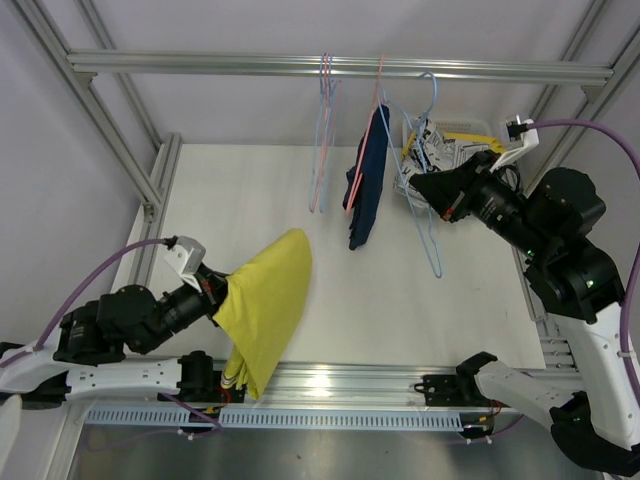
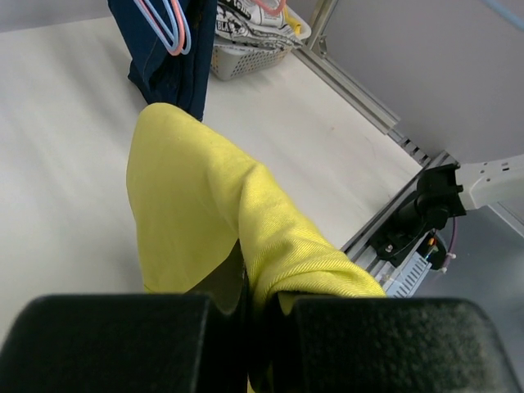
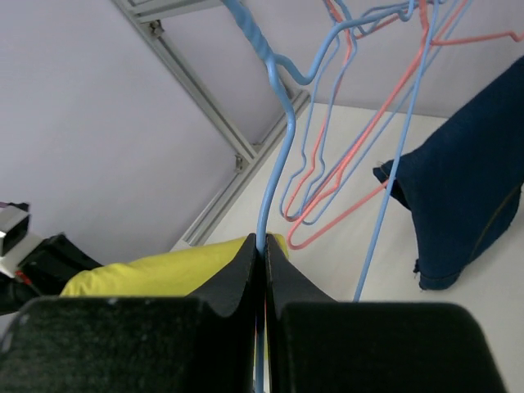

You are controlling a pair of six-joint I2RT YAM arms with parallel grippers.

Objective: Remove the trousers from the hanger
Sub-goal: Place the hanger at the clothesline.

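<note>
One pair, the yellow trousers (image 1: pixel 268 300), is off any hanger, clamped in the left gripper (image 1: pixel 222 292) over the table's (image 1: pixel 250 200) near-left. The right gripper (image 1: pixel 418 186) pinches the bare blue hanger (image 1: pixel 430 232), with the navy trousers (image 1: pixel 368 180) hanging just to its left.

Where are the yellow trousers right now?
Top view: the yellow trousers drape from the left gripper, near left, in front of the hanging navy trousers.

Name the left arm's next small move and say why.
Probably lower the left gripper and drop the yellow trousers on the table: they hang free of the blue hanger, which the right gripper pinches bare. The navy trousers hang on another hanger.
</note>
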